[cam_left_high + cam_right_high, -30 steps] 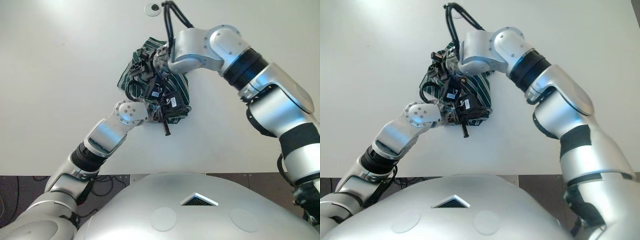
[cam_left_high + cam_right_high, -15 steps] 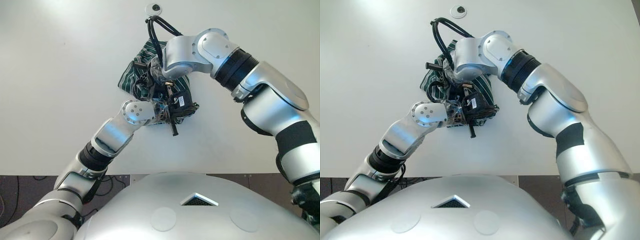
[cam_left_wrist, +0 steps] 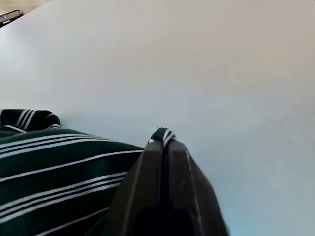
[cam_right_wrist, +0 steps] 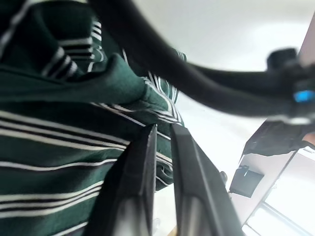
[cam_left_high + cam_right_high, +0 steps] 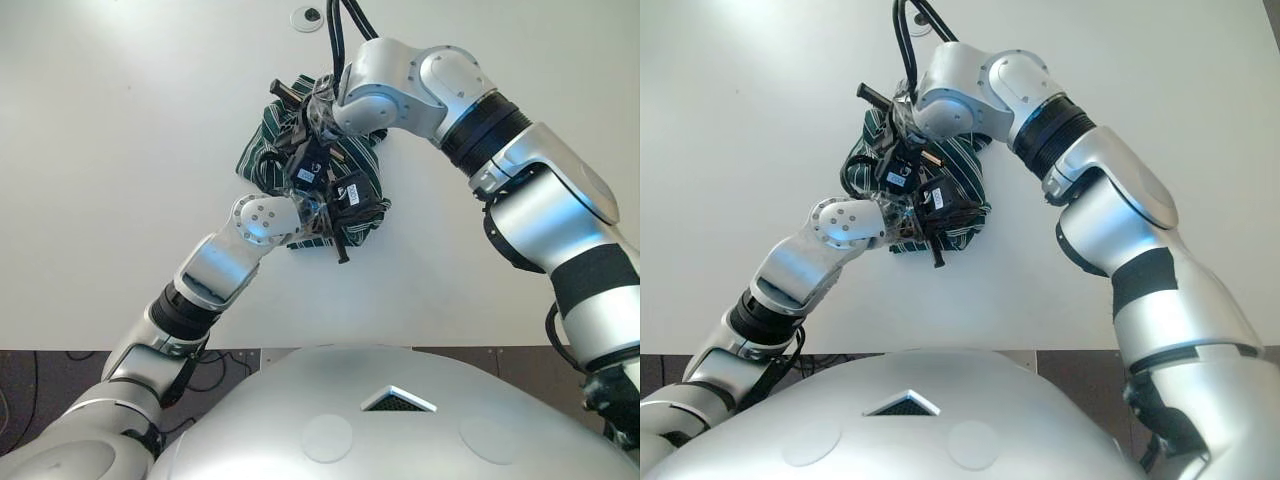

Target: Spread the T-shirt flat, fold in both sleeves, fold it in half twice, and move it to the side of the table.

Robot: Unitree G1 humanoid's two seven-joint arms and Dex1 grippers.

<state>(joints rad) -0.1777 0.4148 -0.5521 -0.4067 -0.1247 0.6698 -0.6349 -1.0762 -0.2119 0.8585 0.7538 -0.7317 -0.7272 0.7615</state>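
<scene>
Across the middle of the white tabletop (image 5: 120,150), in the head views, the T-shirt (image 5: 262,152) lies bunched in a dark green heap with thin white stripes, not spread flat. My left arm comes at it from 7 o'clock and my right arm from 4 o'clock, arching over the heap. A small round disc (image 5: 307,16) sits on the tabletop at 12 o'clock from the cloth, a little apart. Small white labels (image 5: 352,190) show on the black hardware over the heap.

From my left wrist, my left pincer (image 3: 161,143) is closed, and a nub of striped cloth pokes out at its tip, with bare tabletop beyond.

From my right wrist, my right pincer (image 4: 162,132) has its fingers drawn close together, nothing held between them and folds of the T-shirt behind.
</scene>
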